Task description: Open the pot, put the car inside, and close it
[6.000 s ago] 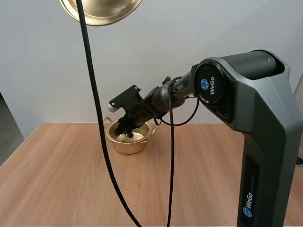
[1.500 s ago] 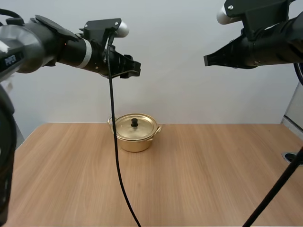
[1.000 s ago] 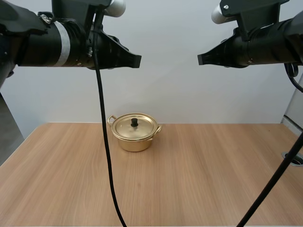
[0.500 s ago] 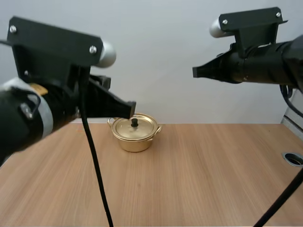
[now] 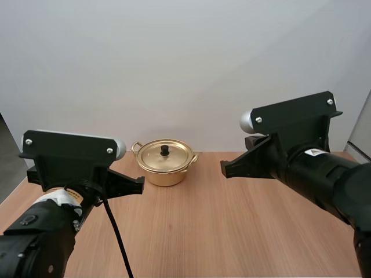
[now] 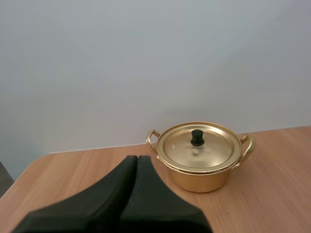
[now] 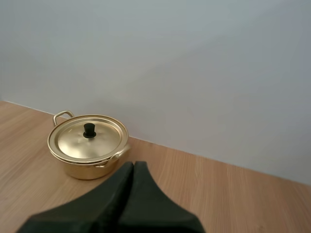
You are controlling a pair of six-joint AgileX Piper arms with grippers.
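Golden pot (image 5: pixel 164 169) is sitting near the far edge of a wooden table (image 5: pixel 232 231), with its lid (image 5: pixel 165 156) lying closed on top and a small black knob (image 5: pixel 164 150) standing at the lid's centre; two loop handles are sticking out at its sides. Left gripper (image 5: pixel 139 184) is hovering above the table on the pot's left and nearer than it, fingers pressed together into one dark wedge, holding nothing. Right gripper (image 5: pixel 224 169) is hovering on the pot's right, a little apart from it, its fingers likewise pressed together and gripping nothing.
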